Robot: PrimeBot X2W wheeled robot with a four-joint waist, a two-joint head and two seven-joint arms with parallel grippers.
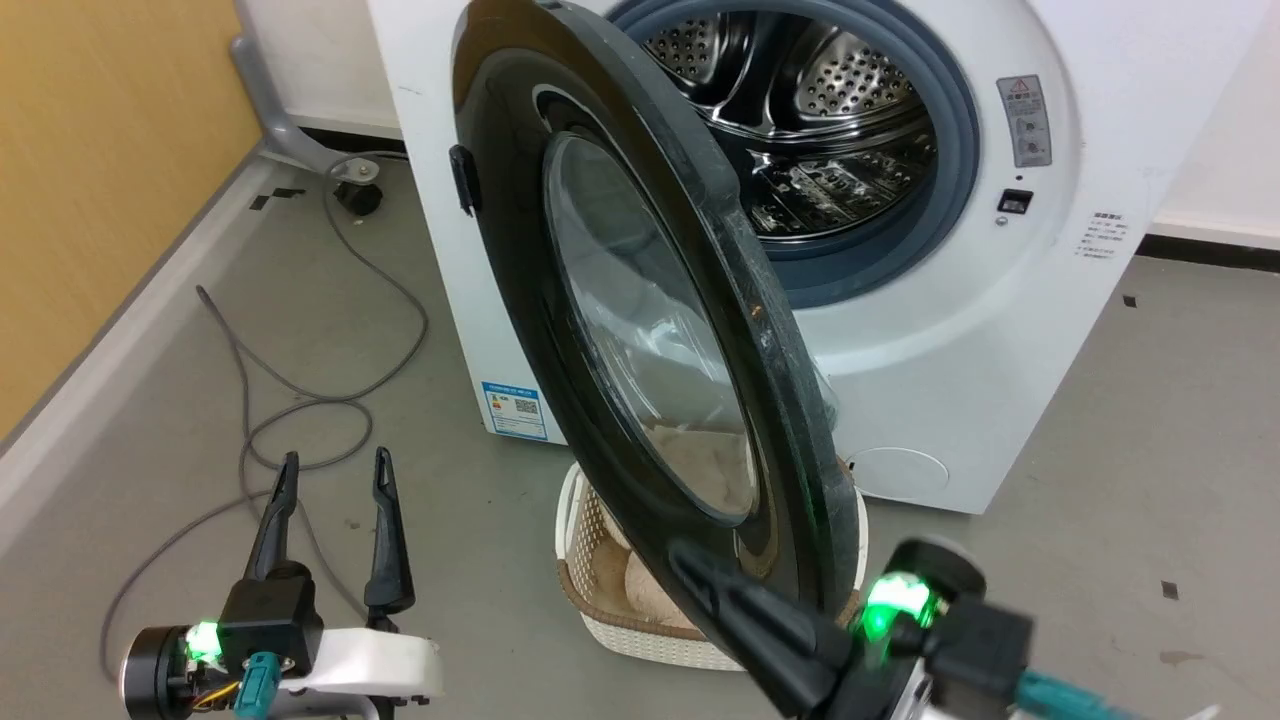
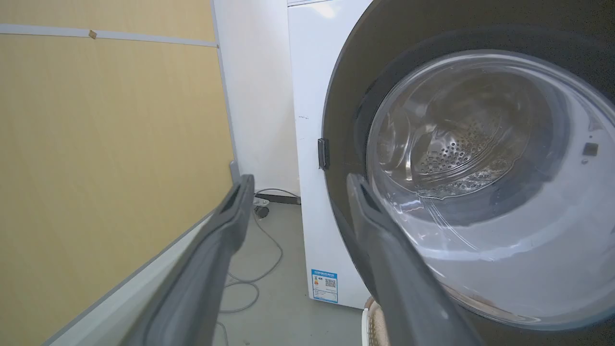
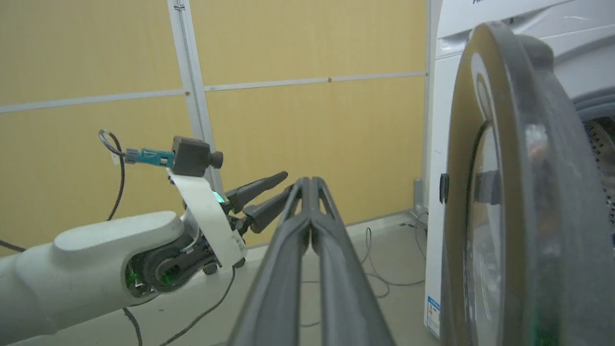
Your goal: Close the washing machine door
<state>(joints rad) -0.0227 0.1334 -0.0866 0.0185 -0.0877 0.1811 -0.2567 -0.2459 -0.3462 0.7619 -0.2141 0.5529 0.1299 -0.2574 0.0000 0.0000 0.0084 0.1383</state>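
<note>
Left hand (image 2: 301, 180): two dark fingers spread apart, nothing between them.
Washing machine door (image 2: 480, 182): right; black rim, clear glass bowl, perforated drum seen through it.
Washing machine (image 2: 307, 96): white, blue label (image 2: 325, 285) low.
Grey cable (image 2: 269, 259): on floor.
Yellow wall panel (image 2: 110, 144): left.

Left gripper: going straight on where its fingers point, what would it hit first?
The left gripper seems aimed at the washing machine, its white strip left of the door; it might narrowly miss. Depth unclear.
</note>
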